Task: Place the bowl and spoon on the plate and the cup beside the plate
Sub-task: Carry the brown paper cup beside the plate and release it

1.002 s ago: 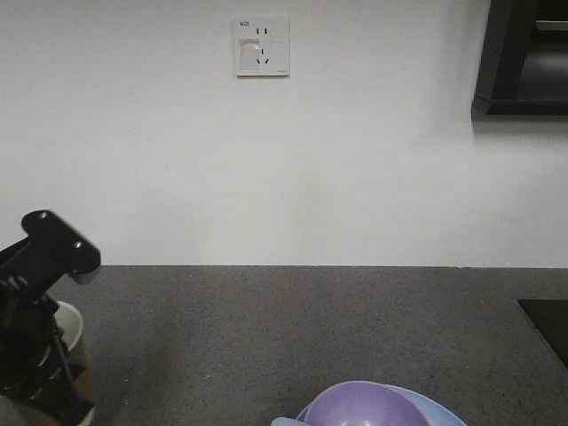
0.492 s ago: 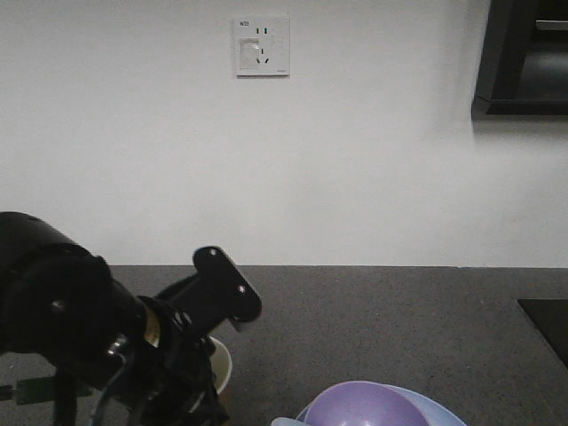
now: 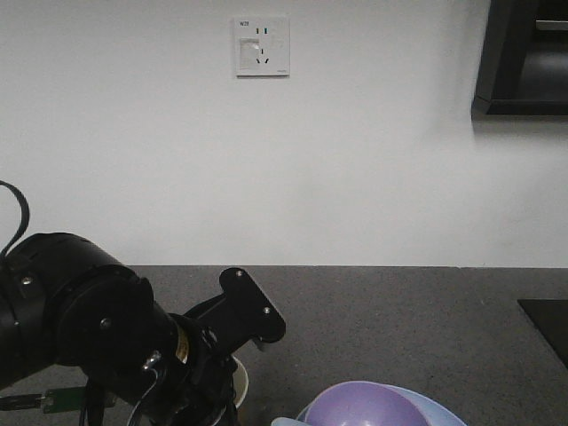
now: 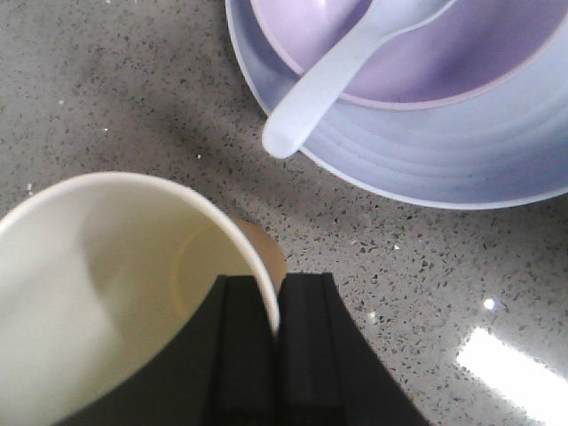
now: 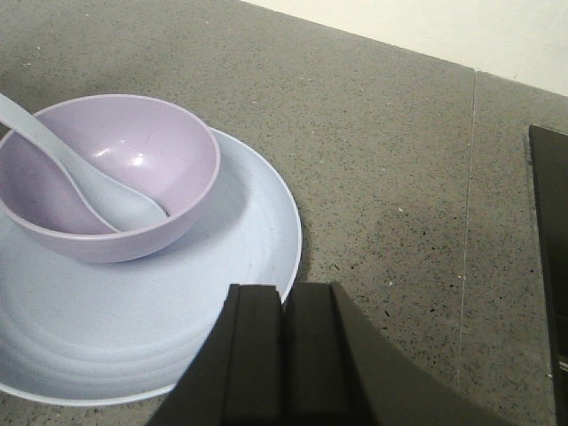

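Observation:
The lavender bowl (image 5: pixel 115 169) sits on the pale blue plate (image 5: pixel 222 266), and the pale spoon (image 5: pixel 80 177) lies in it with its handle sticking out over the rim. In the left wrist view my left gripper (image 4: pixel 277 297) is shut on the rim of the paper cup (image 4: pixel 115 284), one finger inside and one outside. That cup stands close beside the plate (image 4: pixel 461 151), just short of the spoon (image 4: pixel 328 80) handle tip. My right gripper (image 5: pixel 284 302) is shut with nothing in it, hovering over the plate's near right rim. The front view shows the bowl (image 3: pixel 373 404) at the bottom edge.
The counter (image 3: pixel 399 311) is dark speckled stone against a white wall with a socket (image 3: pixel 261 46). A black flat panel (image 5: pixel 550 266) lies at the counter's right end. My bulky left arm (image 3: pixel 115 346) hides most of the cup (image 3: pixel 240 383) in the front view.
My left arm has swung from the far left towards the right, carrying the cup up to the plate. Bowl, spoon and plate have stayed put.

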